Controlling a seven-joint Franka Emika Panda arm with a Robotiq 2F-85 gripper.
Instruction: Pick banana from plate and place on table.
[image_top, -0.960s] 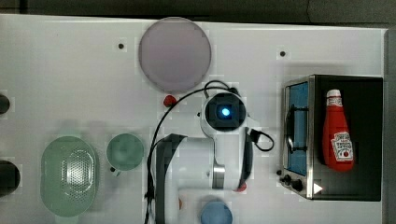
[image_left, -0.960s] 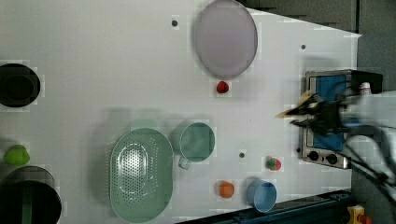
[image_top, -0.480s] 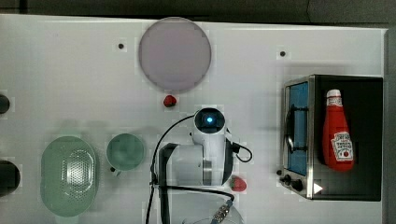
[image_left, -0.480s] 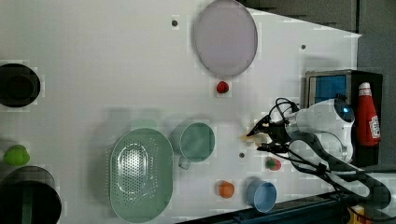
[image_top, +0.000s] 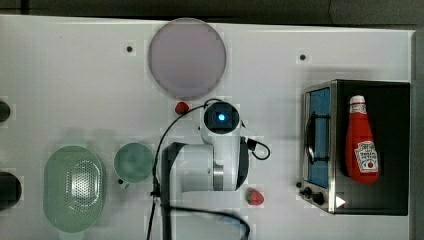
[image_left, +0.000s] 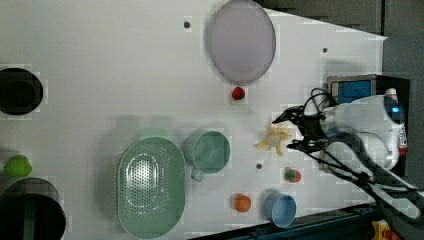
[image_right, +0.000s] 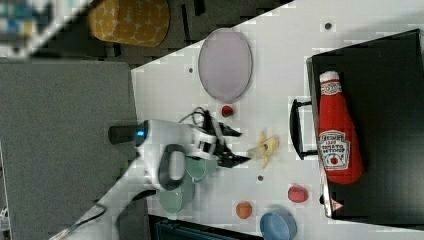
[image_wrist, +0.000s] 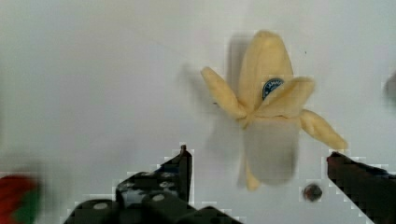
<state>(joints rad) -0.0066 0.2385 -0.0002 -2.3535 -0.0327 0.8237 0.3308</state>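
The banana (image_left: 273, 140), small and pale yellow with its skin splayed out, lies on the white table (image_left: 100, 60) and touches neither finger. My gripper (image_left: 284, 132) hovers just over it, open, with the jaws wide apart. In the wrist view the banana (image_wrist: 268, 116) sits between and beyond the two dark fingertips (image_wrist: 180, 163) of the gripper (image_wrist: 261, 163). In the right view the banana (image_right: 265, 146) lies just past the gripper (image_right: 242, 146). The lilac-grey plate (image_top: 187, 57) (image_left: 241, 40) (image_right: 225, 65) stands bare, well apart from the banana. In the top view my arm covers the banana.
A red strawberry (image_left: 238, 93) lies between plate and banana. A teal cup (image_left: 211, 151) and a green strainer (image_left: 151, 186) stand nearby. A second strawberry (image_left: 293, 175), an orange item (image_left: 242, 202) and a blue cup (image_left: 280, 209) sit by the table edge. A black oven (image_top: 370, 90) carries a ketchup bottle (image_top: 362, 145).
My gripper carried the banana away from the oven toward the cup in the left view, came down, then opened. The banana now rests free on the table.
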